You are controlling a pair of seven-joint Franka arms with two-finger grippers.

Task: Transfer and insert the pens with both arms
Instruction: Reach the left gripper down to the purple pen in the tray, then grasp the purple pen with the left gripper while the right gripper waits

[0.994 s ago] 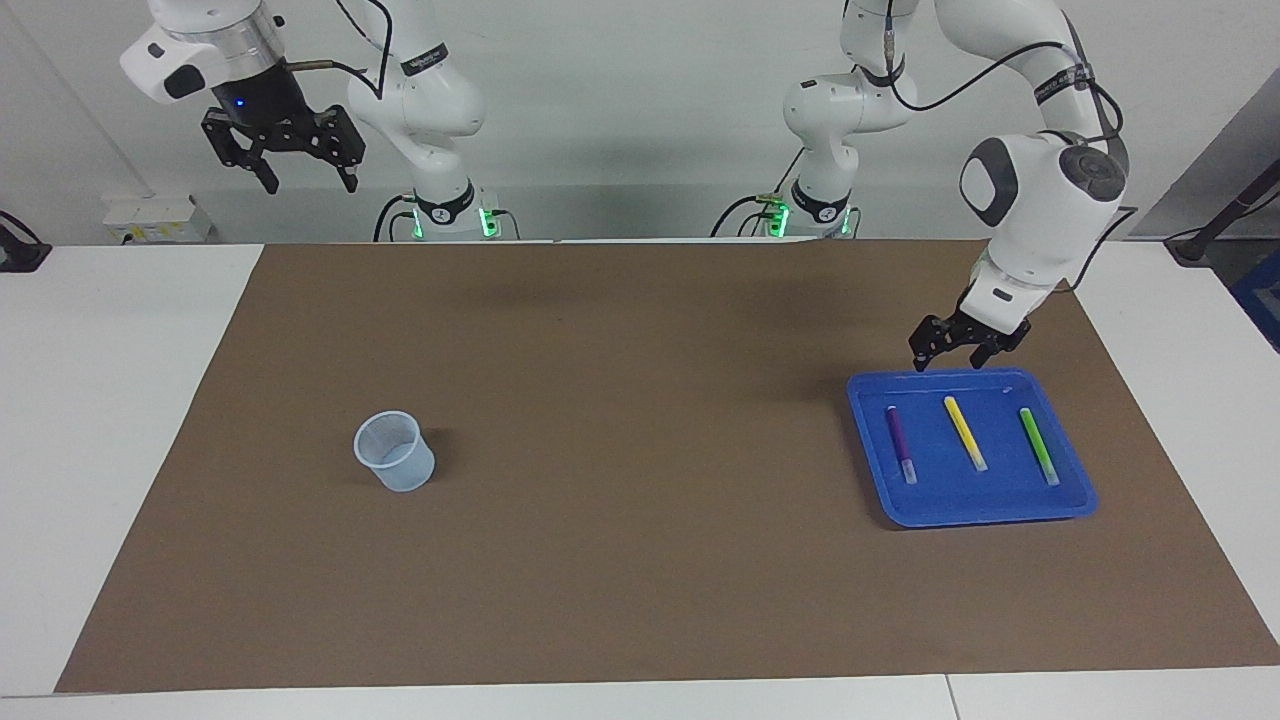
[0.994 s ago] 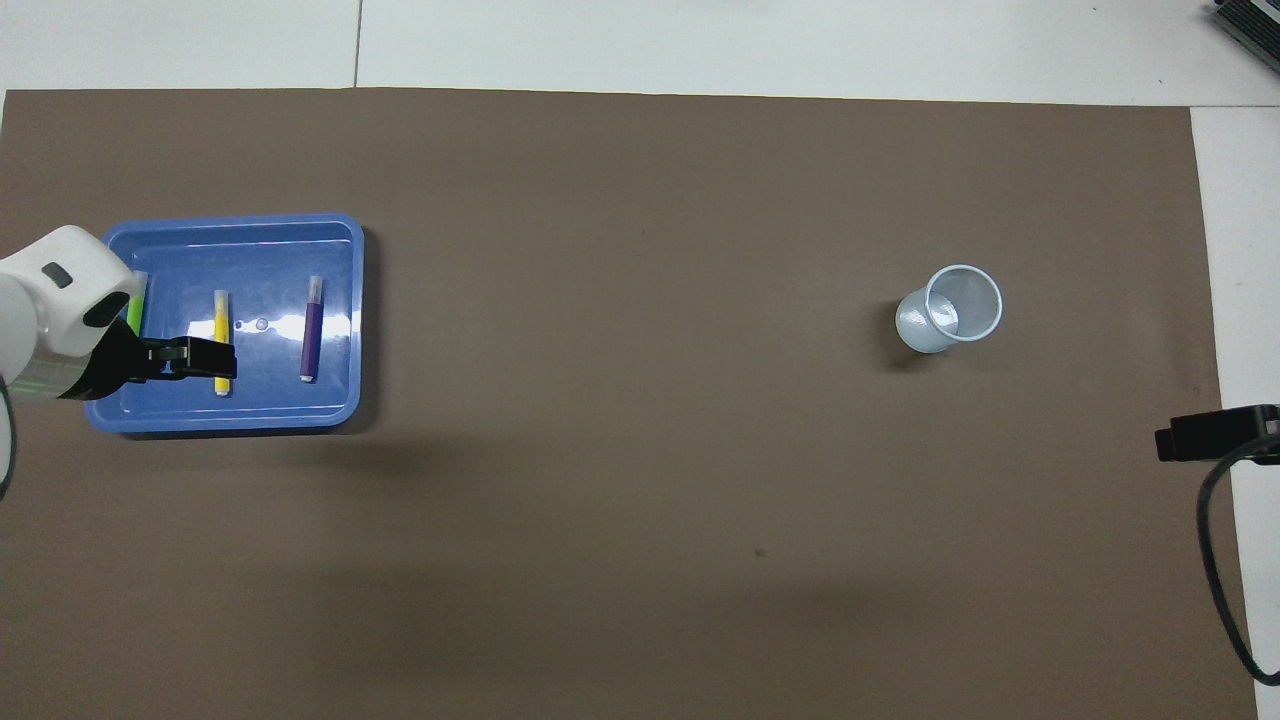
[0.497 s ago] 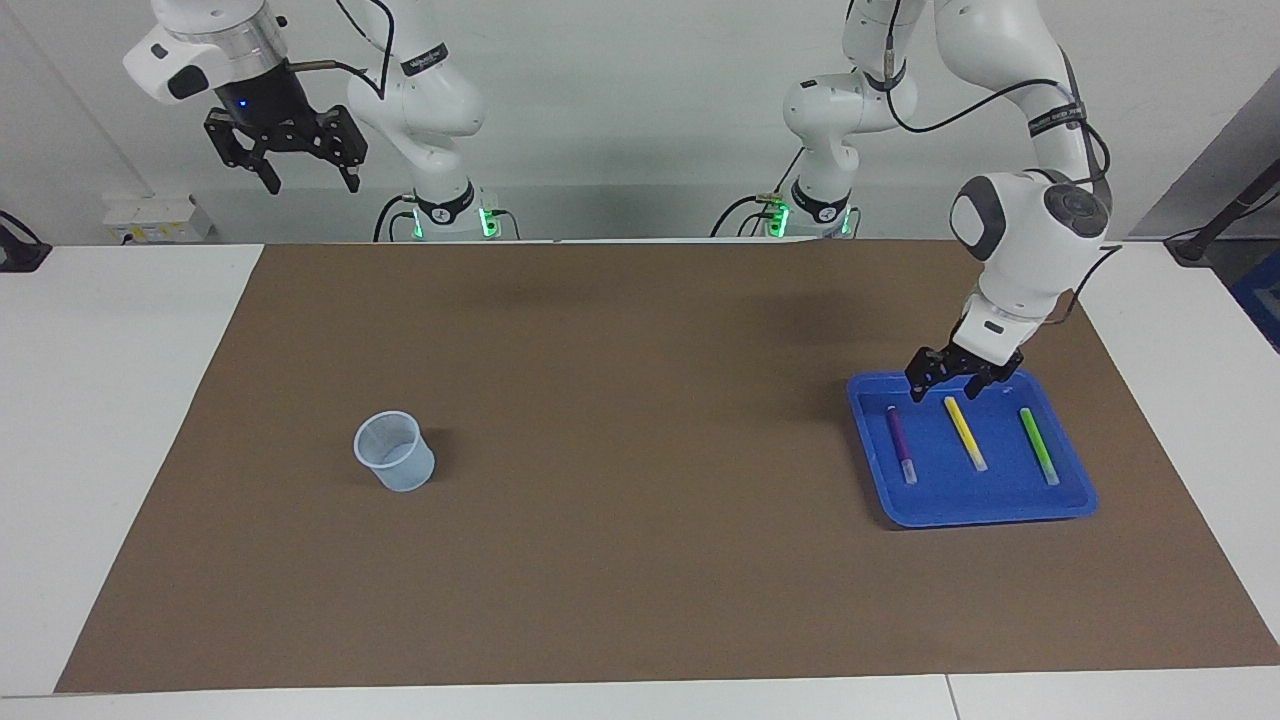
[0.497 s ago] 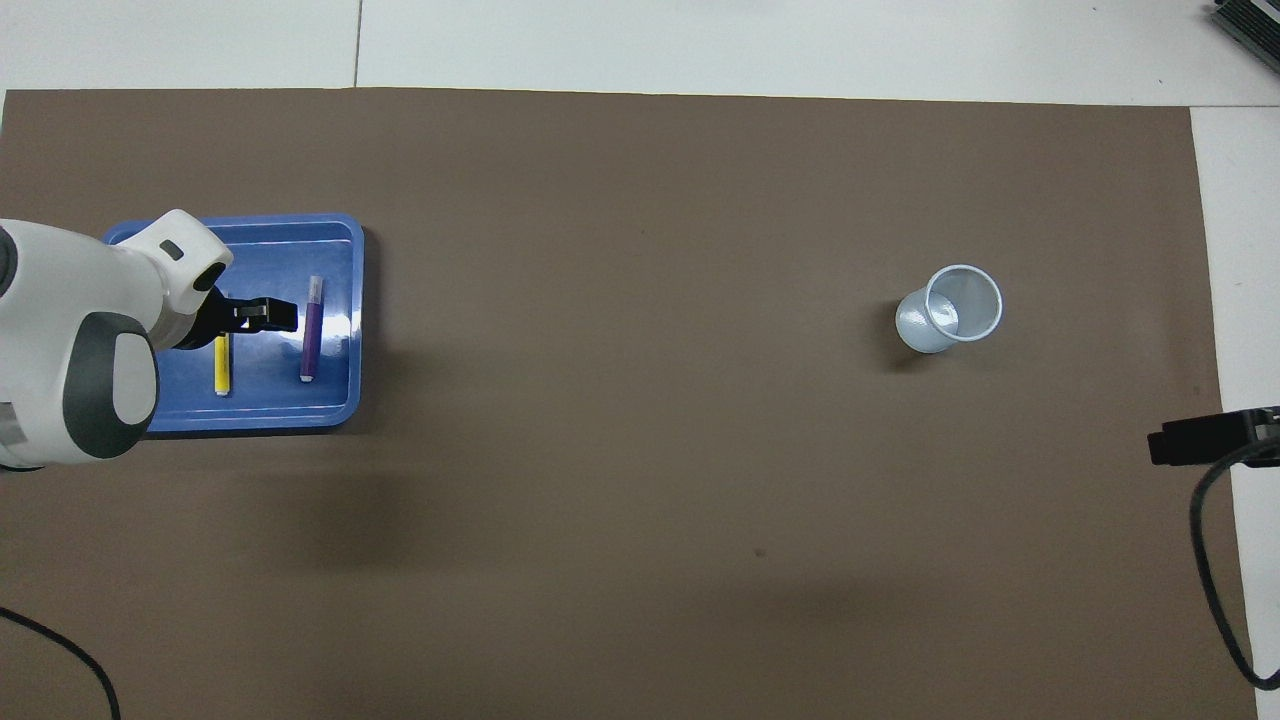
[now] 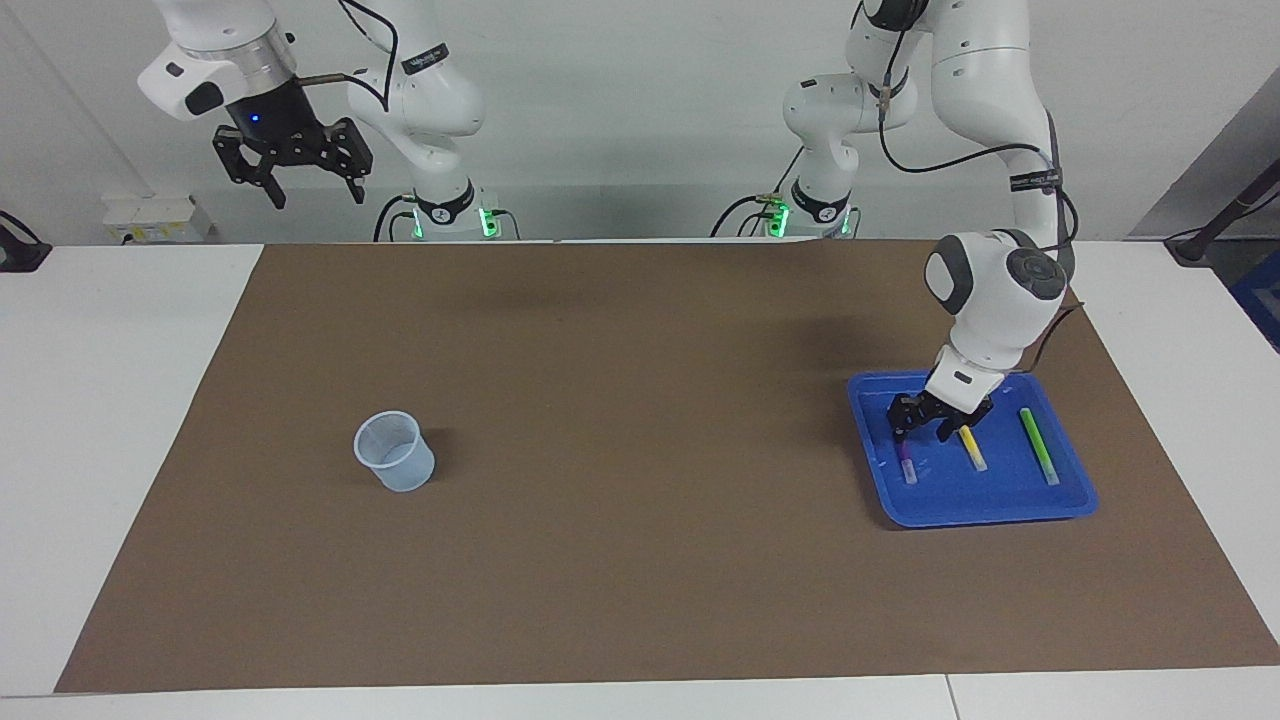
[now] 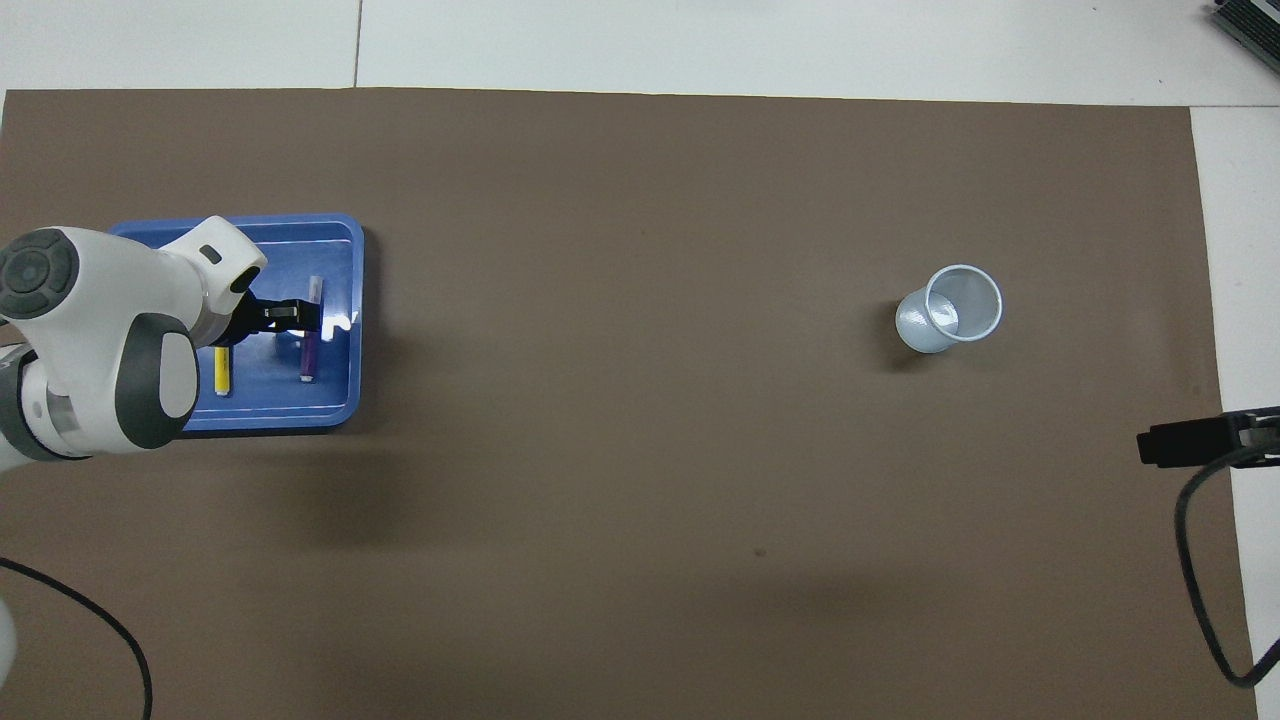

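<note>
Brown mat (image 5: 640, 480) covers the white table (image 5: 110, 400); blue tray (image 5: 1000, 500) sits at the left arm's end, roughly 3 o'clock in the facing view, and a clear cup (image 5: 394, 451) stands at about 9 o'clock toward the right arm's end. Left gripper (image 5: 920, 430) is low in the tray, fingers apart and straddling the purple pen (image 5: 906, 462); contact can't be told, nothing lifted. Yellow pen (image 5: 972, 448) and green pen (image 5: 1038, 445) lie flat beside it in the tray; right gripper (image 5: 312, 188) waits raised at 11 o'clock, fingers spread wide, empty.
</note>
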